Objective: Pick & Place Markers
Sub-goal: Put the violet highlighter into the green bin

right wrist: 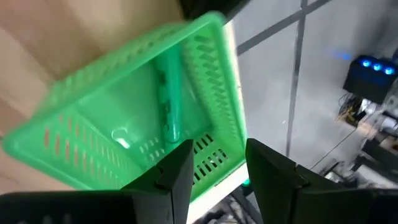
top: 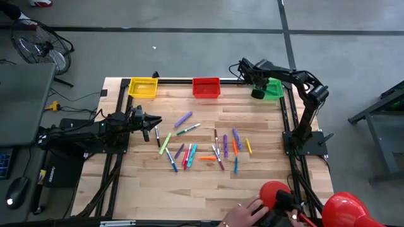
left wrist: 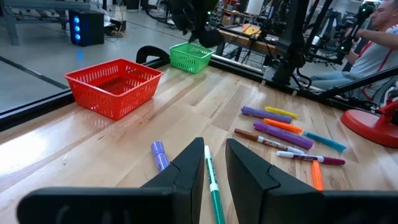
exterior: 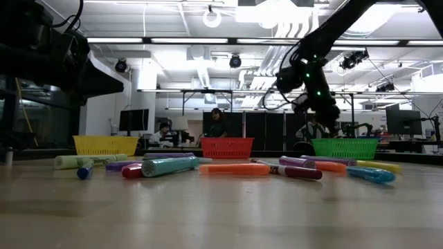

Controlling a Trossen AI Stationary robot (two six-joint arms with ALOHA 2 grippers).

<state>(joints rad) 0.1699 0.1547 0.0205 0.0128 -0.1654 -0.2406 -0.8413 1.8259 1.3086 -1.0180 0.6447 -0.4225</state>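
Observation:
Several coloured markers (top: 202, 148) lie scattered flat on the middle of the wooden table. One green marker (right wrist: 169, 99) lies on the floor of the green mesh basket (top: 274, 89) at the far right corner. My right gripper (right wrist: 217, 162) hangs open just above that basket (right wrist: 211, 37), pointing steeply down, with nothing between its fingers. In the high view the right gripper (top: 257, 92) is at the basket's left rim. My left gripper (top: 154, 120) waits at the table's left side, pointing level toward the markers. Its fingers (left wrist: 214, 162) are slightly apart and hold nothing.
A yellow basket (top: 143, 86) and a red basket (top: 206, 87) stand along the far edge, left of the green one. A person's hand (top: 243, 211) and a red object (top: 344, 208) are at the near right corner. Bare wood lies between markers and baskets.

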